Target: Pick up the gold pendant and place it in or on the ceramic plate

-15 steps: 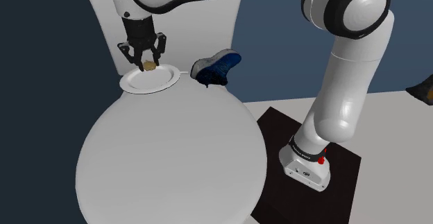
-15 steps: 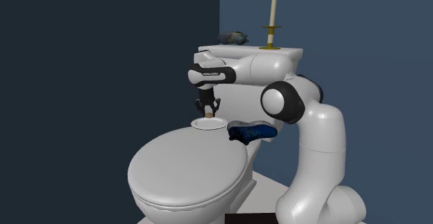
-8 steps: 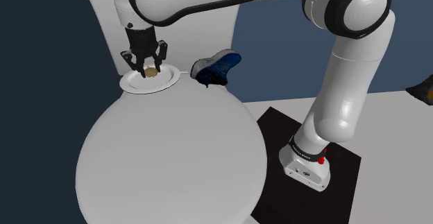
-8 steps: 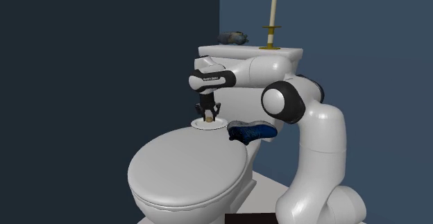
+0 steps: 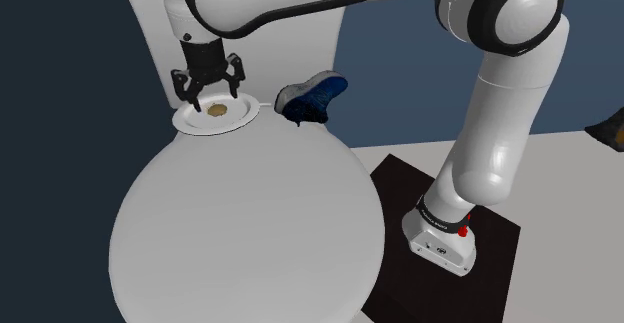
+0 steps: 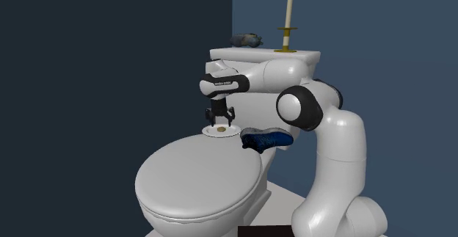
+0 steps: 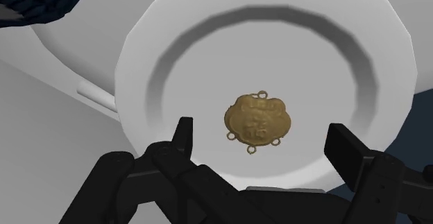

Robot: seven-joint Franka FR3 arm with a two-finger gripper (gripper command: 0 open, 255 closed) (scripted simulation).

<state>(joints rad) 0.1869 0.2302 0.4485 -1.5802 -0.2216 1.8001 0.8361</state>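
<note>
The gold pendant (image 7: 257,122) lies flat in the well of the white plate (image 7: 173,35), between my fingertips and touching neither. In the shoulder view the pendant (image 5: 213,110) is a small gold spot on the plate (image 5: 240,118), which sits at the back of the closed white toilet lid (image 5: 250,221). My black gripper (image 5: 209,98) hangs straight down just above it, open, with nothing held. From the second exterior view the gripper (image 6: 219,120) hovers over the plate (image 6: 229,132) and the pendant (image 6: 220,129).
A blue shoe (image 5: 312,97) lies right beside the plate, toward the shoulder view's right. The toilet tank (image 6: 266,54) behind carries a candle in a brass holder (image 6: 289,21) and a dark object (image 6: 246,39). A black mat (image 5: 500,241) lies under my base.
My fingers have spread apart and let go of the pendant, which now rests on the plate. The hand lowered toward the plate earlier and has since stayed at about the same height.
</note>
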